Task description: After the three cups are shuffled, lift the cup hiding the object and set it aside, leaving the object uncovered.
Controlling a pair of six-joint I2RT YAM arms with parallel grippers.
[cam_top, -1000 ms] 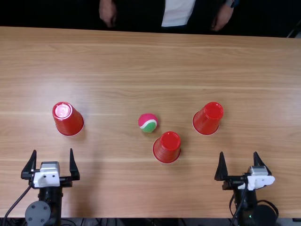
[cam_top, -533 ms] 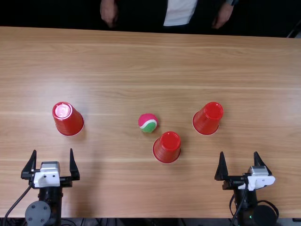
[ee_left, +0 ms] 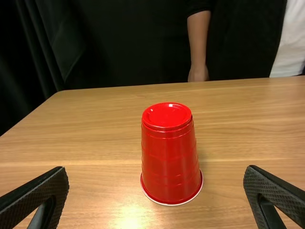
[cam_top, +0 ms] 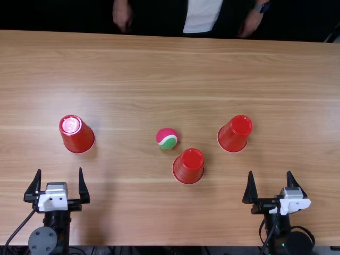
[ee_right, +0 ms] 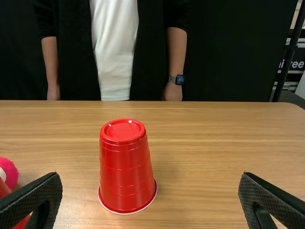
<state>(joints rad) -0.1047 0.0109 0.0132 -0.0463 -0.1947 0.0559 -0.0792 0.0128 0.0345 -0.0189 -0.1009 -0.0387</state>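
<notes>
Three red cups stand upside down on the table. The left cup (cam_top: 76,134) (ee_left: 170,153) is just ahead of my left gripper (cam_top: 59,183), which is open near the front edge. The middle cup (cam_top: 188,166) stands close in front of an uncovered pink and green ball (cam_top: 167,138) (ee_right: 7,172). The right cup (cam_top: 235,133) (ee_right: 126,165) sits ahead of my right gripper (cam_top: 269,186), also open and holding nothing.
A person stands behind the far edge of the table (cam_top: 170,69), hands off it. Bare wood lies between the cups and the far edge.
</notes>
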